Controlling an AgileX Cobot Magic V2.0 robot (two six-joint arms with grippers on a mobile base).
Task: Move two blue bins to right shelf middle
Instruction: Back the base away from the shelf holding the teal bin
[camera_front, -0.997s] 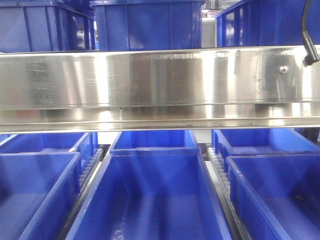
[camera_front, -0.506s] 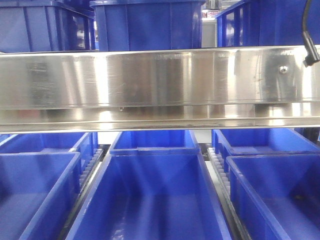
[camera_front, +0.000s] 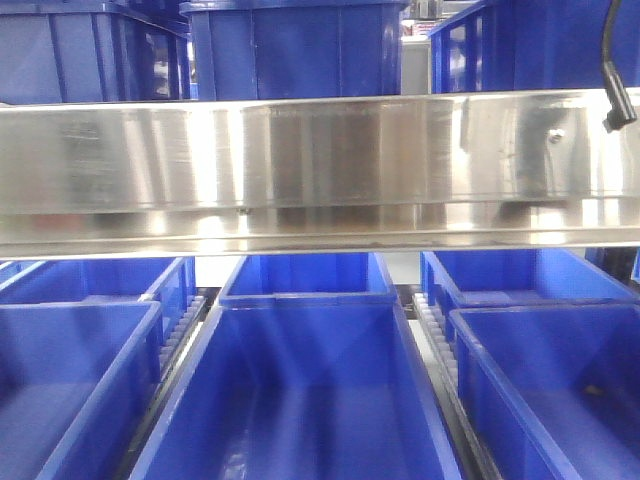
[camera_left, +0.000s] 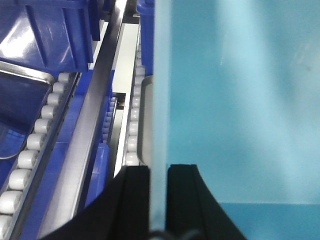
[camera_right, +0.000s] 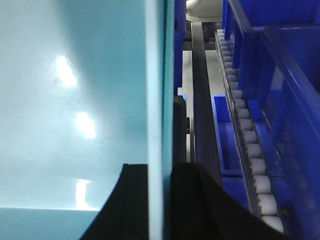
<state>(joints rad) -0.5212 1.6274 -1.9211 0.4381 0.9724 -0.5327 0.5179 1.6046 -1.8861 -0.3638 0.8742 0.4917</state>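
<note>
Step, as I read it: two-arm grasp on one blue bin (camera_left: 240, 100); move to right shelf middle not done; can't tell if it's off the rollers (camera_left: 30, 150). Left end effector (camera_left: 159, 175), bottom centre of left wrist view, straddles the bin's side wall, fingers pinched tight on it, no gap visible; right end effector (camera_right: 160, 172) same on the opposite wall. Both wrists aim along the walls, bin between them; neighbour bins (camera_right: 280, 75) near on both sides. Steel shelf beam (camera_front: 320, 170) spans mid front view; arms unseen there. Next: lift level, both sides synced, clear beam and neighbours.
</note>
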